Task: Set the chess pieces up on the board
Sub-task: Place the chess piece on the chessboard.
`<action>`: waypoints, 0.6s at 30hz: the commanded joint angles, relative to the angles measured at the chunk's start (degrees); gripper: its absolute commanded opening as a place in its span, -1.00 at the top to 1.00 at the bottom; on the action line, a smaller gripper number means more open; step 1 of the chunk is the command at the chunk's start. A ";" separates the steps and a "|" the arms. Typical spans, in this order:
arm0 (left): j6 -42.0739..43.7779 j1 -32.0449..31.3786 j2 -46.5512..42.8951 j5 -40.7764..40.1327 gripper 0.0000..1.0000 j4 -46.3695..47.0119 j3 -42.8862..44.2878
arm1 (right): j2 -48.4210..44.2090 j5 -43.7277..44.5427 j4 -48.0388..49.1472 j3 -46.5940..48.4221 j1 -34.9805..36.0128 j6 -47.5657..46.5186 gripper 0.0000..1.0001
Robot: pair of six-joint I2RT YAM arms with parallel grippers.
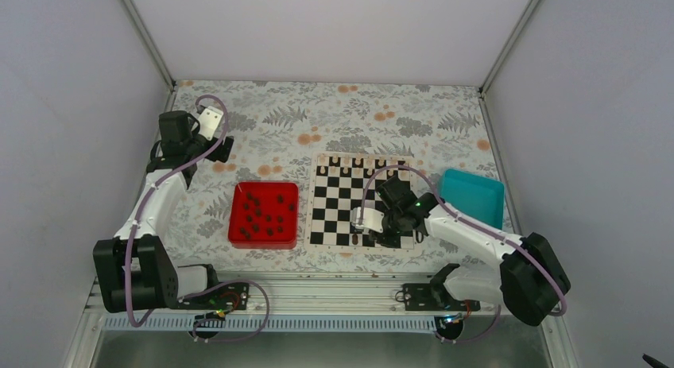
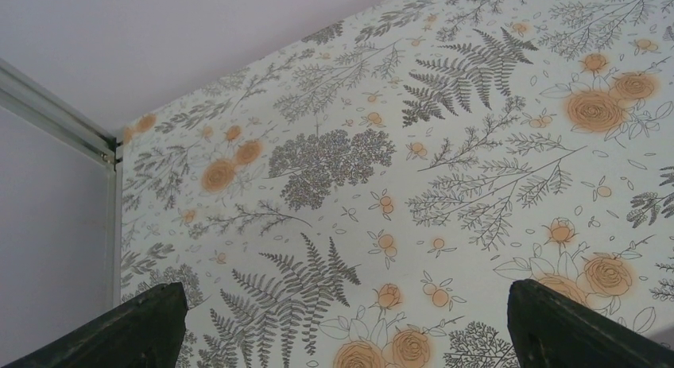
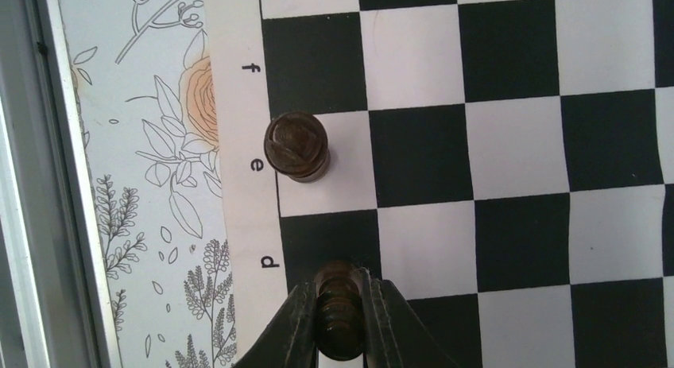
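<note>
The board [image 1: 334, 201] lies mid-table, and its black and cream squares [image 3: 517, 145] fill the right wrist view. My right gripper [image 3: 340, 292] is shut on a dark chess piece [image 3: 340, 320] and holds it over the black square by the letter d at the board's near edge. In the top view the right gripper [image 1: 370, 236] sits low over that edge. One dark piece [image 3: 296, 145] stands upright on the e square and shows in the top view [image 1: 350, 239]. Several dark pieces [image 1: 266, 213] lie in the red tray. My left gripper [image 2: 350, 336] is open and empty over bare floral cloth at the far left [image 1: 221, 149].
The red tray [image 1: 237, 233] sits left of the board. A teal tray [image 1: 473, 195] sits to its right. A row of pale-topped pieces [image 1: 358, 161] stands along the board's far edge. A metal rail [image 3: 56, 185] runs beside the board's near edge.
</note>
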 commanded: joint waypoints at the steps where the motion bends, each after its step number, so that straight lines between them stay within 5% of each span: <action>1: -0.45 0.26 0.54 -0.54 -1.00 1.60 -0.38 | 1.33 -2.88 1.83 -0.42 -0.33 -1.76 0.90; 18: -0.36 0.26 1.29 -0.61 -1.00 1.62 -0.40 | 3.85 -3.51 1.62 -0.59 -0.33 -2.22 0.74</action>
